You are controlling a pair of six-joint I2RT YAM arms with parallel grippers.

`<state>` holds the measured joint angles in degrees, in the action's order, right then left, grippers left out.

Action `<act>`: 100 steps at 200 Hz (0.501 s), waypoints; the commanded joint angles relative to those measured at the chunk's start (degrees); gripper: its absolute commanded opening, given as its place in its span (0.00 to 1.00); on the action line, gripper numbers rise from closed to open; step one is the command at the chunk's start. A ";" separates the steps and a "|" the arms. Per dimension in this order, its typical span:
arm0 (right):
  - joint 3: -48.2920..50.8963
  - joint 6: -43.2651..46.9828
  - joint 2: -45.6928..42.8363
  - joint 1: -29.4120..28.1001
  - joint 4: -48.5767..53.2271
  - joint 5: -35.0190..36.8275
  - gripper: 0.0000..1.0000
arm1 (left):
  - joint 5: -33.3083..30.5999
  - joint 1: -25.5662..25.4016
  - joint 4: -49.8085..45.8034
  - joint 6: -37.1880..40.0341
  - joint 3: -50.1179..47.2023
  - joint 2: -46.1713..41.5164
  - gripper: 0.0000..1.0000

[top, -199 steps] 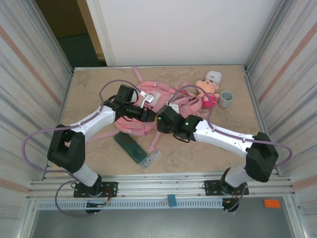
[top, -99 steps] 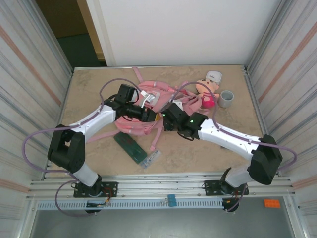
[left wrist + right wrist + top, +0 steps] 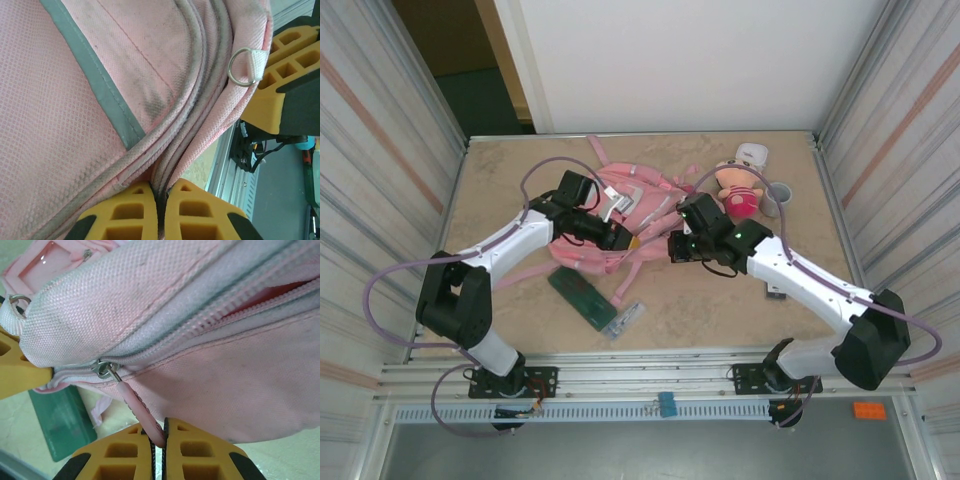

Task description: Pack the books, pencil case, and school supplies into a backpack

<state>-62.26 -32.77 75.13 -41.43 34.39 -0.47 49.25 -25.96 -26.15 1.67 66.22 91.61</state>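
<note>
Two arms work the marble table (image 3: 510, 185), and both pincers are on the one pink backpack (image 3: 620, 205), which lies just above the middle of the overhead view.

Starting at the left, the left gripper (image 3: 161, 202) sits at the bottom edge of its wrist view. Its two yellow fingers are pressed together with a fold of the backpack's piped edge pinched between them. One metal ring (image 3: 241, 66) on a white loop hangs at the upper right of that view, right against a yellow finger of the other arm.

Below the backpack, lower left of centre overhead, one dark green pencil case (image 3: 582, 297) lies flat on the table. Just right of its lower end lies one slim clear pen-like item (image 3: 627, 320); whether the two touch, I cannot tell.

Moving right, the right gripper (image 3: 159, 437) is at the bottom centre of its wrist view, clamped tight on one pink zipper pull (image 3: 140, 405). The pull runs up and left to one slider (image 3: 104, 369) on the backpack's zip. At the upper right of that view the zip gapes a little, with pink showing inside.

Further right overhead, upper right of centre, sits one pink plush doll (image 3: 738, 185) by the backpack's right side. One grey cup (image 3: 778, 198) stands just beside the doll, and one small white object (image 3: 752, 154) lies behind it.
</note>
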 commanded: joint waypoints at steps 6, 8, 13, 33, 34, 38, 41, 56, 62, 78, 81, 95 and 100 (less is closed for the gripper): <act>1.13 2.69 -2.19 2.85 3.12 -0.47 0.00 | -0.15 2.36 -5.09 1.51 0.17 -1.52 0.00; 1.14 2.82 -2.19 2.93 3.24 -0.62 0.00 | -0.20 2.43 -5.10 1.63 0.15 -1.59 0.00; 1.17 3.08 -2.21 3.29 3.59 -0.92 0.00 | -0.29 2.48 -5.33 2.16 0.07 -1.70 0.00; 1.76 4.10 -2.77 6.39 4.75 -3.93 0.00 | -1.45 3.31 -6.51 5.01 -0.45 -2.13 0.00; 1.82 4.20 -2.87 6.55 4.78 -4.10 0.00 | -1.53 3.38 -6.66 5.18 -0.46 -2.18 0.00; 2.02 4.59 -3.10 7.02 4.81 -4.88 0.00 | -1.90 3.57 -7.02 6.01 -0.54 -2.27 0.00; 2.14 4.96 -3.28 7.32 4.81 -5.60 0.00 | -2.15 3.74 -7.28 6.76 -0.56 -2.30 0.00; 2.73 7.52 -4.02 7.77 3.84 -10.75 0.00 | -4.09 4.31 -9.01 11.41 -0.57 -2.73 0.00; 2.98 8.61 -4.01 7.72 3.31 -13.87 0.00 | -4.93 4.33 -9.69 13.48 -0.56 -2.91 0.00; 4.23 9.62 -3.61 6.74 1.16 -20.40 0.00 | -6.01 4.33 -10.44 19.06 -0.56 -3.10 0.00; 4.58 9.65 -3.48 6.38 0.76 -21.01 0.00 | -6.03 4.33 -10.60 20.07 -0.47 -3.09 0.00; 5.74 9.34 -3.15 4.69 -0.74 -20.92 0.00 | -5.25 4.29 -11.02 23.01 -0.04 -3.02 0.00; 5.88 9.12 -3.15 3.87 -1.09 -20.00 0.00 | -4.85 4.27 -11.16 23.34 0.05 -3.02 0.00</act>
<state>-57.91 -26.00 72.49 -35.00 35.27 -15.55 44.16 -22.22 -34.11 18.09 65.87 90.65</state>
